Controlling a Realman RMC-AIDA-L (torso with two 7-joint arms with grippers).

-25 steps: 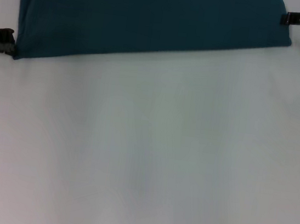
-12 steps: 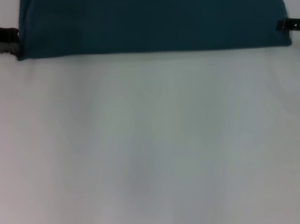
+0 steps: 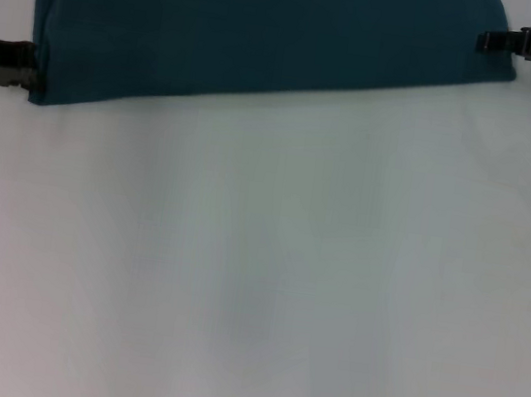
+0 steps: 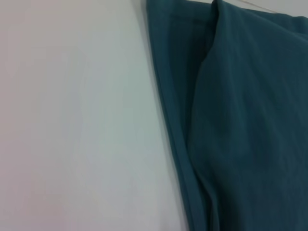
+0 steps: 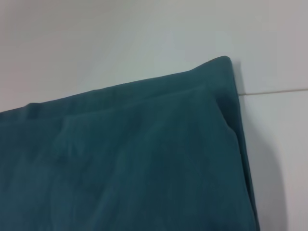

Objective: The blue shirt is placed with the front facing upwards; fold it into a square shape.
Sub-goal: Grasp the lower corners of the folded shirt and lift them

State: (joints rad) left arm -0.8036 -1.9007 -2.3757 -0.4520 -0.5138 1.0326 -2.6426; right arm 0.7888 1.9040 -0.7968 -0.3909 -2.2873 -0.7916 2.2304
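Two grippers, left [image 3: 29, 74] and right [image 3: 484, 40], at opposite ends of the folded blue shirt [image 3: 267, 37], finger state unclear.

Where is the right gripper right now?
In the head view, the right gripper is far right, at the right edge of the blue shirt; the left gripper is at its opposite edge.

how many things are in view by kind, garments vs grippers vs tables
Garments: 1, the dark teal-blue cotton shirt
Grippers: 2, the black left gripper and the black right gripper, one at each end of the shirt
Tables: 1, the white table
Total: 4
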